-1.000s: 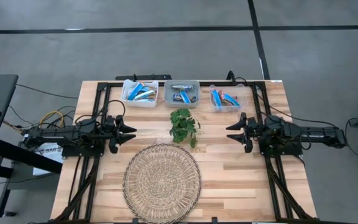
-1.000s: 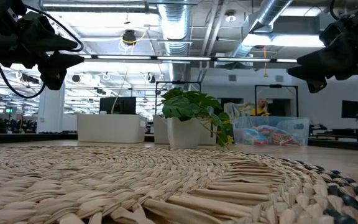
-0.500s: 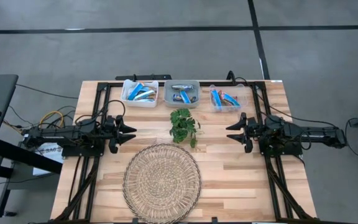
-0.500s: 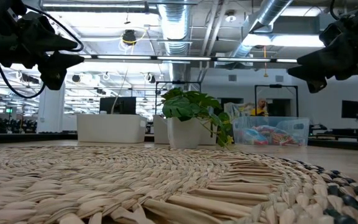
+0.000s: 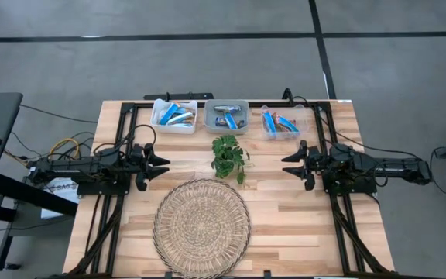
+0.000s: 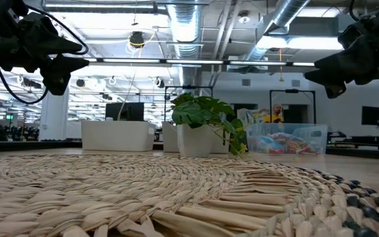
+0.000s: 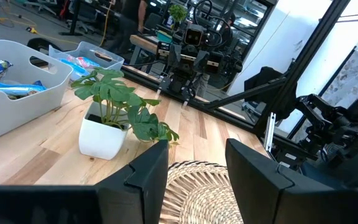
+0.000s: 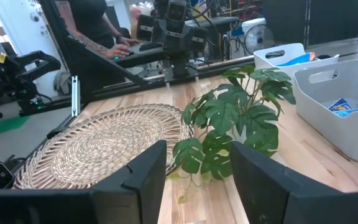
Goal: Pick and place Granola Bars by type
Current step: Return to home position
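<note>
Wood table [image 5: 293, 221]: pale butcher-block planks, smooth and flat.
Left gripper [image 5: 166, 166]: parked well above the left side, fingers [image 7: 145, 180] spread in a V with nothing between them. Reads as a home pose, so resting rather than mid-pick.
Right gripper [image 5: 285, 165]: mirror image on the right side, fingers [image 8: 142, 180] also partly open and empty, aimed straight at the left one.
Granola bars [image 5: 175, 116]: none loose on the table, all tucked into three bins in a row beyond both grippers. Slim crinkly foil, mostly blue, a few tan or reddish bits.
White bin [image 5: 173, 130]: just beyond the left gripper's tips, matte plastic, rounded corners.
Gray bin [image 5: 227, 130]: middle of the row, between the two grippers and further back, moulded with handle slots.
Clear bin [image 5: 282, 136]: just beyond the right gripper, see-through walls, so wrappers readable from table level.
Plant [image 5: 228, 155]: small and leafy in a white pot, midway between the grippers. Probably just clutter to steer around.
Woven mat [image 5: 202, 225]: round, coiled straw, rough, on the near side of both grippers, no bars on it.
Job status: sorted by the look of it, nothing left to grab.
</note>
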`<act>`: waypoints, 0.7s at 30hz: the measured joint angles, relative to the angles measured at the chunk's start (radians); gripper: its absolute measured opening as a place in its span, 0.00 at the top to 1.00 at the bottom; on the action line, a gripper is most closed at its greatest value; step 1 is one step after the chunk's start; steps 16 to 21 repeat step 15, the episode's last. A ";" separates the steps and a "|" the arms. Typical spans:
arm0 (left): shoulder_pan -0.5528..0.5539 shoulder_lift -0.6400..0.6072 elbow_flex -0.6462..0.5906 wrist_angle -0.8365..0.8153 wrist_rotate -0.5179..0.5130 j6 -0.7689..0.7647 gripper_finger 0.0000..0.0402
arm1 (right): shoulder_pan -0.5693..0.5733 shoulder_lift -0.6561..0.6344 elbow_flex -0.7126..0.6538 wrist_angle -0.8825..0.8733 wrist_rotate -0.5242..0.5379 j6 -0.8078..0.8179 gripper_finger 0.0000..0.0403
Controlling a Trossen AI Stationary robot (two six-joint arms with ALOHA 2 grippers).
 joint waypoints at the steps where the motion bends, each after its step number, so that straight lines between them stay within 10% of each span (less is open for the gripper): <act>1: 0.000 0.000 0.000 0.000 0.000 0.000 0.62 | 0.000 0.000 0.000 0.000 0.000 0.000 0.58; 21: 0.000 0.000 0.000 0.000 0.000 0.000 0.62 | 0.000 0.000 0.000 0.000 0.000 0.000 0.58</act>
